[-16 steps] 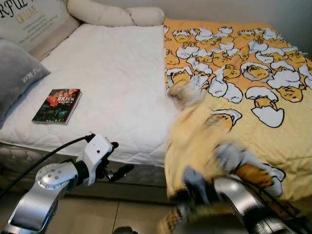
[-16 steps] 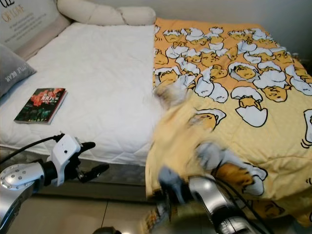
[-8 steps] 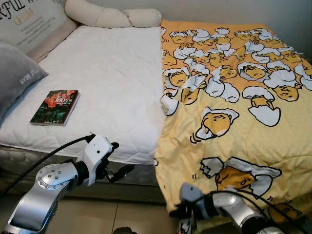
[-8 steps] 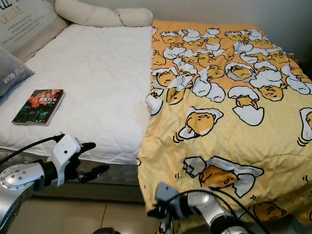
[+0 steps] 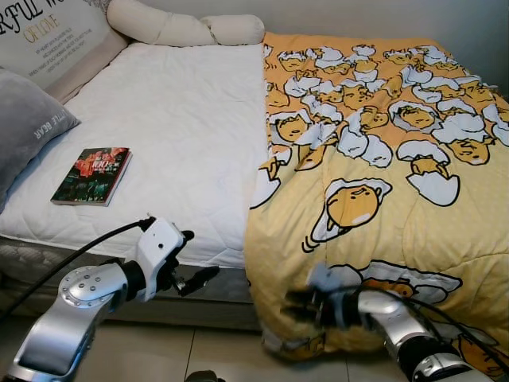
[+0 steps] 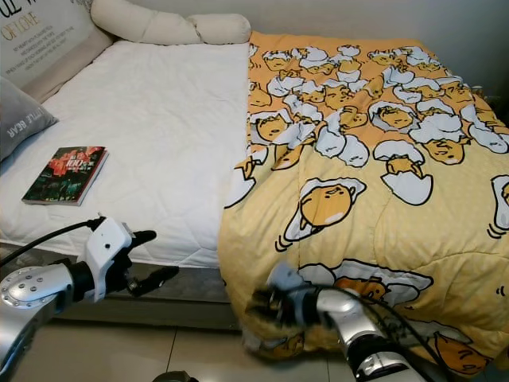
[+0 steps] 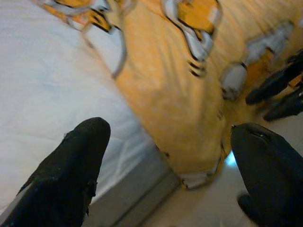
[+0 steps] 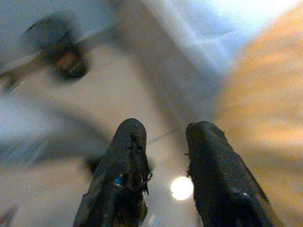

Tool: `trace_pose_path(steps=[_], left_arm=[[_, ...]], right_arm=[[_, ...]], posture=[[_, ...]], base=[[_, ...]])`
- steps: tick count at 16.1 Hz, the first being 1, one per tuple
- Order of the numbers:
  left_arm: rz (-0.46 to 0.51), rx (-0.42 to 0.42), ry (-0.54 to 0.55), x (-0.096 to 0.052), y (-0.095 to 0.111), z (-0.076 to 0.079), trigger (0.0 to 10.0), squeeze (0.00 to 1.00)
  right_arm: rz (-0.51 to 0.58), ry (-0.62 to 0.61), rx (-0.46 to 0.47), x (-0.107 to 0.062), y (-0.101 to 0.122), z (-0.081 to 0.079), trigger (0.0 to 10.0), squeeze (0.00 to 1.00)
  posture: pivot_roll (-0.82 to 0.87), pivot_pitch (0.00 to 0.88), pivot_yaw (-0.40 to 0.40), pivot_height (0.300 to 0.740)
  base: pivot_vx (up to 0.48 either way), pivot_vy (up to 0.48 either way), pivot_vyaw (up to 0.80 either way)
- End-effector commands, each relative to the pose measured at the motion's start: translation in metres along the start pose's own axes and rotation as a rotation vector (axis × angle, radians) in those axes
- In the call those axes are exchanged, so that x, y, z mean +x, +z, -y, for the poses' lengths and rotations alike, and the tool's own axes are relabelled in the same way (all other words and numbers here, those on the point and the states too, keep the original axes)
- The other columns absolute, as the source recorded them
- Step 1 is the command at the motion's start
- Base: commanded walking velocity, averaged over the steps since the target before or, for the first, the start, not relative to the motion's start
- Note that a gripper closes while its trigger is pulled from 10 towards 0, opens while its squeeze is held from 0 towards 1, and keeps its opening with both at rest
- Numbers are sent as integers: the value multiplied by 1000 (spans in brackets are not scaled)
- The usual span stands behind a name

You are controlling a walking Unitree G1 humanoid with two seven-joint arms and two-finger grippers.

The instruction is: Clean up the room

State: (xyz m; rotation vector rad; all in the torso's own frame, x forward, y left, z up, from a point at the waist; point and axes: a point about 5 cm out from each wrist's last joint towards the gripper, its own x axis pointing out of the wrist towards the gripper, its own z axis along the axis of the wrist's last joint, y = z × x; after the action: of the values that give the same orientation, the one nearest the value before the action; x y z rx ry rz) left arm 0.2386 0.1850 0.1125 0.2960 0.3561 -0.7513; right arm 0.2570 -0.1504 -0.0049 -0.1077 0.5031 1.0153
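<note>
At lower right, the right gripper (image 5: 301, 304) hangs with fingers slightly parted and empty beside the draped edge of the yellow blanket (image 5: 374, 159), apparently having spread it. Lower left, the left gripper (image 5: 200, 256) waits spread wide by the mattress (image 5: 183, 119); a book (image 5: 92, 175) awaits tidying.

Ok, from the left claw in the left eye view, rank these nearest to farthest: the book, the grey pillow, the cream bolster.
1. Book, on the white mattress just beyond the left claw.
2. Grey pillow, at the bed's left edge.
3. Cream bolster, along the far end.
</note>
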Motion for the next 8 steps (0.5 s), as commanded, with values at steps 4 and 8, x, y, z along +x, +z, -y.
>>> trace_pose_path(steps=[4,8], left_arm=[[76,-66,270,8,4,-17,10000,969],[102,-97,308,12,4,-13,10000,961]], right_arm=[[368,-529,134,-10,63,41,10000,1000],[453,-722,220,-12,72,32,10000,1000]], posture=[[152,0,-8,740],[129,0,-18,740]], base=[[0,0,0],[0,0,0]])
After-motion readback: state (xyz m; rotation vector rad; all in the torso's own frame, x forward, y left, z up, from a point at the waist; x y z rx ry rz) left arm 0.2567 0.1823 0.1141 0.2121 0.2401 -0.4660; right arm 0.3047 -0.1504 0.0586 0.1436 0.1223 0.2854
